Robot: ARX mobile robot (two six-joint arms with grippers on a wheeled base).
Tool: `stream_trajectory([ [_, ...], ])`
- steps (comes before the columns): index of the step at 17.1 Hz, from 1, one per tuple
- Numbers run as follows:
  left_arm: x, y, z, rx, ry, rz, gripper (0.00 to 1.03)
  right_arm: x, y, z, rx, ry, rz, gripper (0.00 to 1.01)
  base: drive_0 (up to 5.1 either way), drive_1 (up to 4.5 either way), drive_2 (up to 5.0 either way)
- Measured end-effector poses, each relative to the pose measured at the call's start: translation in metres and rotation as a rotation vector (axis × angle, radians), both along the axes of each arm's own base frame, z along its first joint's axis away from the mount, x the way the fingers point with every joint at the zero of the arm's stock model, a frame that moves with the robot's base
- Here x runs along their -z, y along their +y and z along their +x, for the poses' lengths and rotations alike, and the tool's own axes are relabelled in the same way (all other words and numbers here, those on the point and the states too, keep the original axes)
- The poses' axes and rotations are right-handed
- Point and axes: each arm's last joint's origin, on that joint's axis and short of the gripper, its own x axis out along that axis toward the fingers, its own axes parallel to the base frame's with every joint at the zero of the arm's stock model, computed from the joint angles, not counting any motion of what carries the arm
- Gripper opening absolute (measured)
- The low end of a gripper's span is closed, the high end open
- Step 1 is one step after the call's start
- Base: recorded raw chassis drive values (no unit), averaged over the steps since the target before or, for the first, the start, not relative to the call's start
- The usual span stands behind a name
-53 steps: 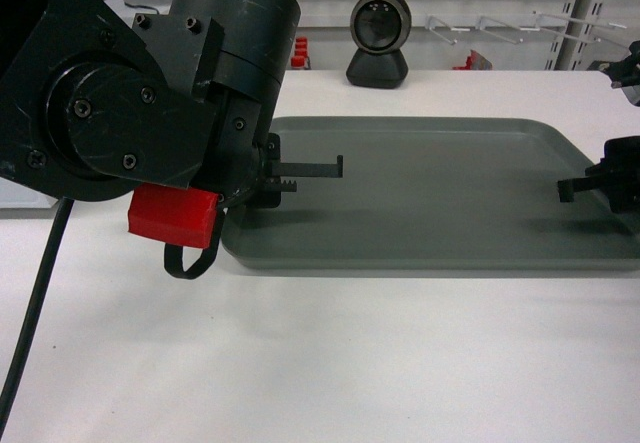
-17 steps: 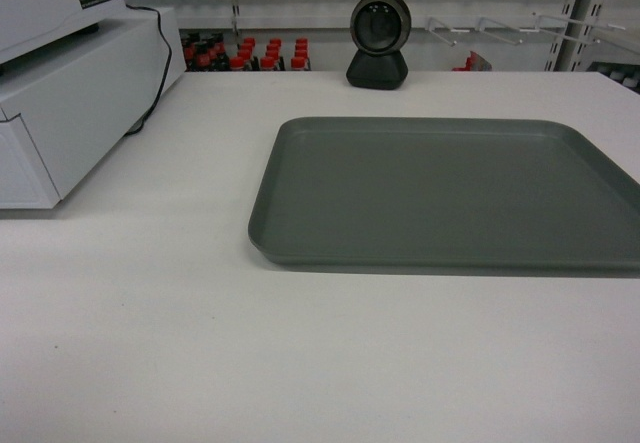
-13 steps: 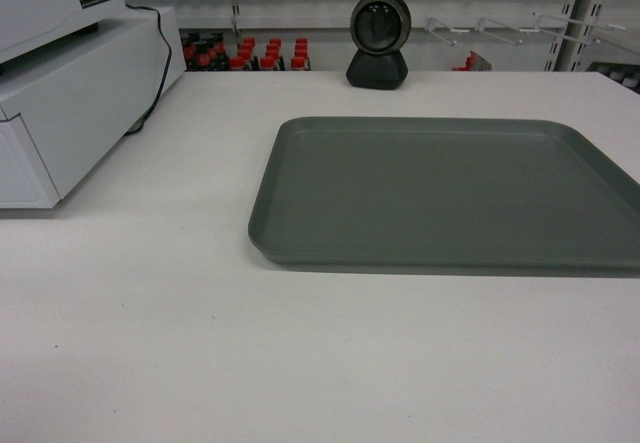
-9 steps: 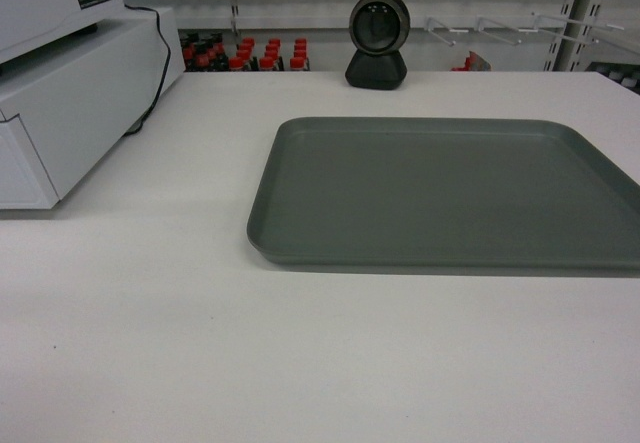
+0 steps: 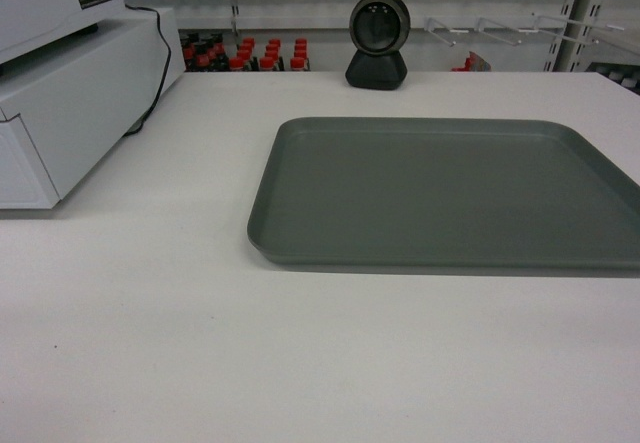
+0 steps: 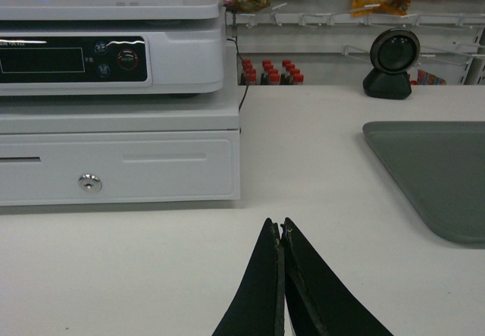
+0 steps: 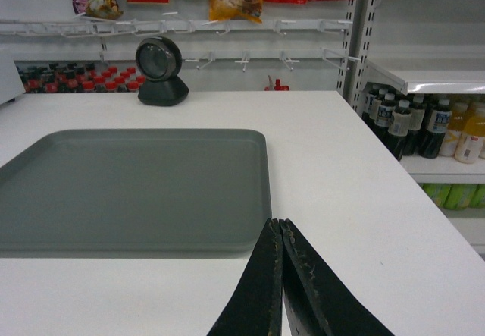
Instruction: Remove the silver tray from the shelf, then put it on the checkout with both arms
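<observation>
The silver tray [image 5: 450, 191] lies flat on the white checkout [image 5: 200, 343], empty, with no arm near it in the head view. In the left wrist view the tray [image 6: 439, 173] shows at the right edge, and my left gripper [image 6: 280, 226] is shut on nothing above bare counter, well to the tray's left. In the right wrist view the tray [image 7: 129, 184] fills the left half, and my right gripper [image 7: 276, 224] is shut and empty just off the tray's near right corner. A shelf [image 7: 432, 78] board shows at the far right.
A white cash drawer with a scale [image 6: 114, 116] stands on the counter's left. A black round scanner [image 5: 378, 41] sits at the back edge. Hook rails with snack packs hang behind. Bottled drinks [image 7: 424, 127] line a shelf beyond the counter's right edge.
About three seconds ago both grippers sat at the tray's left and right rims in the head view. They have since withdrawn out of that view. The tray has shifted a little to the right.
</observation>
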Motion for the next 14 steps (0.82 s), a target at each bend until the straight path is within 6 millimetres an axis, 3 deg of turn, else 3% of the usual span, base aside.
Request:
stream_trajectory([
  [8, 0.003, 0.0, -0.017, -0.001, 0.006, 0.0, 0.01, 0.008, 0.0, -0.015, -0.002, 0.064, 0.0, 0.02, 0.0, 0.0, 0.0],
  [9, 0.003, 0.0, -0.017, -0.002, 0.006, 0.0, 0.01, 0.003, 0.0, -0.019, 0.0, 0.0, 0.0, 0.02, 0.0, 0.0, 0.0],
  [14, 0.004, 0.0, -0.017, 0.0, 0.011, 0.0, 0.01, 0.004, 0.0, -0.019, 0.0, 0.017, 0.0, 0.02, 0.0, 0.0, 0.0],
])
